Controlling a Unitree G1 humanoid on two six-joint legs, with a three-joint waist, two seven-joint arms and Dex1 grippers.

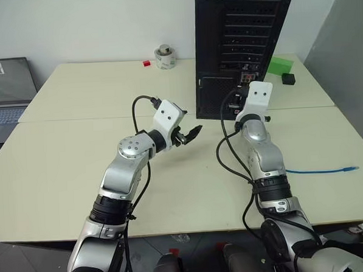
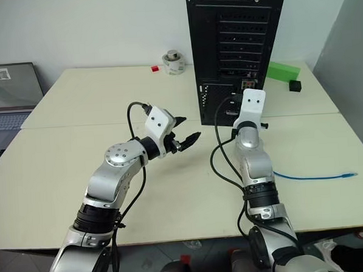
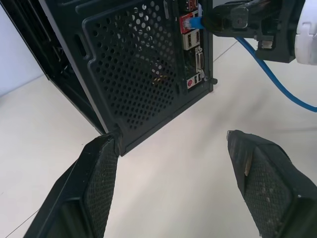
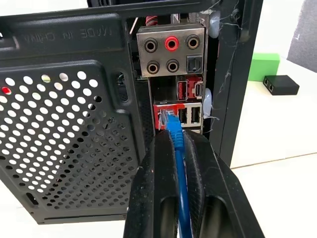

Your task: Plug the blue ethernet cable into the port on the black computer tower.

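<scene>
Pale cream desk (image 1: 80, 178) against a white wall, made of panels with seams between them. Black computer tower (image 1: 242, 23) stands upright at the far middle, rear face toward the robot: slot covers above, mesh vent grille (image 4: 64, 144) and a vertical connector strip low down.

Blue ethernet cable (image 4: 179, 173): the plug end (image 4: 170, 121) points straight at the tower's rear face, long axis running from the fingers forward into the connector strip. The tip sits at the port (image 4: 163, 118), a metal-rimmed socket in a red surround, below the audio jacks. Whether it is fully seated, cannot tell. From the plug the cord runs back between the fingers, then lies across the desk off to the right, nearly straight, its far plug (image 1: 352, 168) resting near the desk's right edge.

Right gripper (image 4: 179, 144): fingers closed tight on the cable just behind the plug, level, pointing at the tower. Left gripper (image 1: 187, 135): fingers spread apart, holding nothing, above the desk left of the tower's base and aimed toward its lower corner.

Further out: green block (image 1: 280, 65) and a small black box (image 1: 288, 78) to the right of the tower; a roll of tape (image 1: 164, 56) and a small red piece (image 1: 146, 63) at the far edge, left of the tower; an open grey laptop (image 1: 5, 90) at the far left.
</scene>
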